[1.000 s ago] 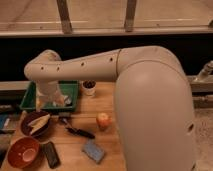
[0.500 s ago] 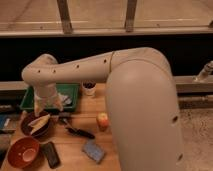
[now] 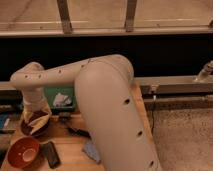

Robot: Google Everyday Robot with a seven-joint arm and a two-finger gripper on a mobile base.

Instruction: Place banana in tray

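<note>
End effector [image 3: 34,116] at lower left of frame, hanging low over round dark purple bowl [image 3: 31,132] on wooden surface [image 3: 70,152]. Jaws spread wide; contact with anything not discernible. Small pale yellow banana [image 3: 44,119] lies in that bowl, under end effector. Large shallow green rectangular plastic tray [image 3: 53,92] just behind bowl. Round orange bowl [image 3: 22,152] nearer bottom edge.

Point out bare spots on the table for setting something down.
Bare wood lies between the black device and blue sponge. The tray has green floor beside its white item. Crowded: the end effector over the dark bowl with the banana.
</note>
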